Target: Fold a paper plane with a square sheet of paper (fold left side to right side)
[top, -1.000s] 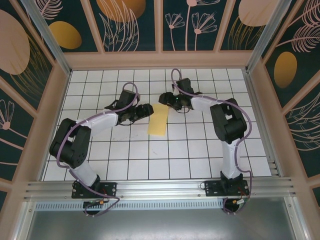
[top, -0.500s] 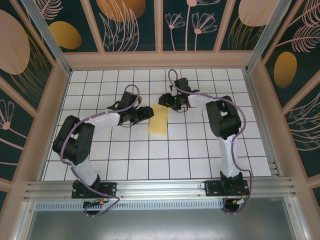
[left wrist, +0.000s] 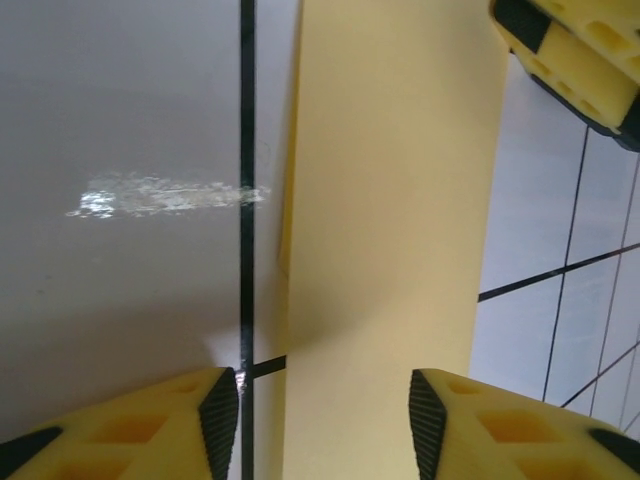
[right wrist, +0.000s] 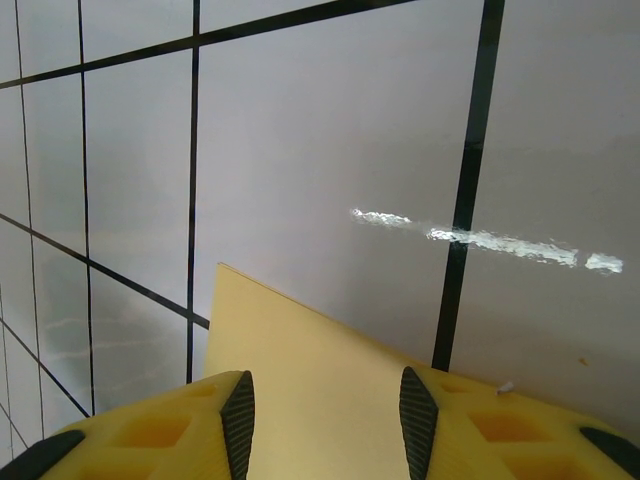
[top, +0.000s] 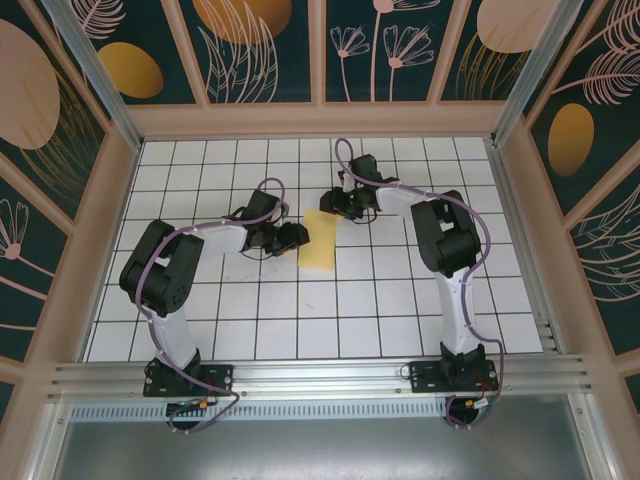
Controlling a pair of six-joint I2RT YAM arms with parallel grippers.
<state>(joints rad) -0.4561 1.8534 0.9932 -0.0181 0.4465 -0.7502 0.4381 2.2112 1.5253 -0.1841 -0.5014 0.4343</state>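
Observation:
The square sheet of paper (top: 318,245) lies flat mid-table as a narrow yellow rectangle. My left gripper (top: 297,236) is low at its left long edge. In the left wrist view the sheet (left wrist: 390,250) runs up between the open jaws of that gripper (left wrist: 325,430), one fingertip (left wrist: 222,420) over the white tile and the other (left wrist: 428,425) over the paper. My right gripper (top: 330,205) is at the sheet's far end. In the right wrist view it (right wrist: 325,420) stands open over the paper's corner (right wrist: 300,380). A paper plane is out of view.
The white gridded table (top: 400,300) is walled by a tan frame (top: 320,120) at the back and sides. The metal rail (top: 320,375) with both arm bases runs along the near edge. The right gripper's yellow finger (left wrist: 575,55) shows at the top right of the left wrist view.
The left gripper has slid a little nearer and right, up to the paper's left edge, its elbow swinging right. The right arm has drawn in slightly. The paper has stayed put.

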